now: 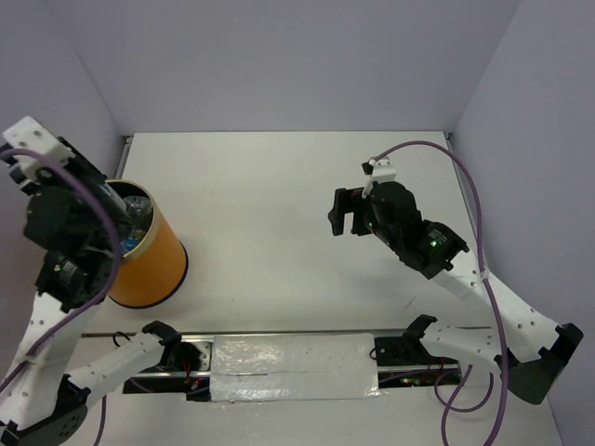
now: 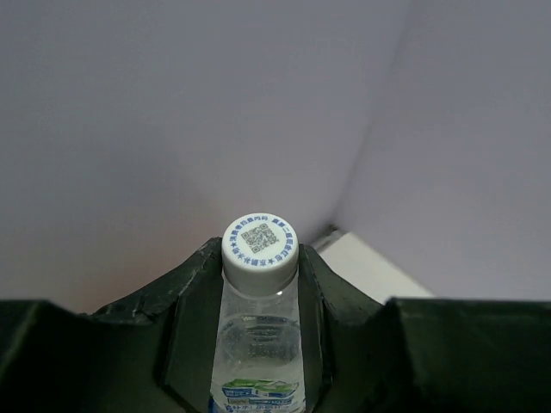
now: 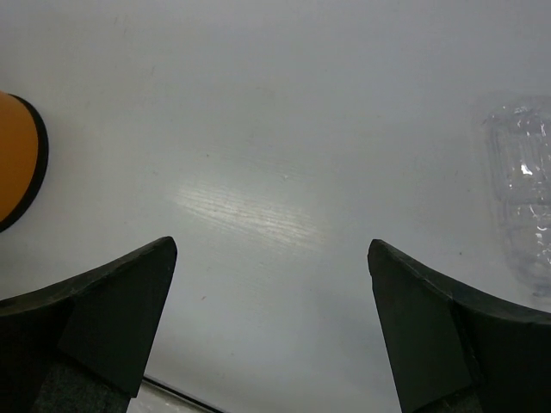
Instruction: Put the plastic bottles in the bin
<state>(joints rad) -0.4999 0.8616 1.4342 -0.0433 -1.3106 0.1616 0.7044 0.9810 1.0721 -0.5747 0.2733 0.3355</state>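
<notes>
Left: the left gripper [image 2: 258, 262] is clenched on a bottle [image 2: 257, 344]. The fingers [image 2: 194, 314] are pressed to either side of the neck, just under the white cap [image 2: 259, 249]. In the top view the bottle is carried at the mouth of the bin [image 1: 156, 265], over the black inside. Whether it is already below the rim cannot be told.

Handling, judged: the bottle appears empty or nearly so, hence light. The clear walls are thin and likely to dent under squeeze, and the surface is slick. The neck and shoulder below the cap are taken to be the stiffest part, so the present hold is well placed.

Right: the right gripper [image 3: 271, 258] is released, jaws wide apart, with nothing between them. It is held above the bare table [image 3: 258, 129].

Far right: a second bottle [image 3: 523, 202] is seen at the edge of the right wrist view, apparently lying on the table beside the gripper. Its walls look crinkled; cap and label are out of frame. It is expected to roll, and a hold across the body, or at the neck if reachable, is advised.
</notes>
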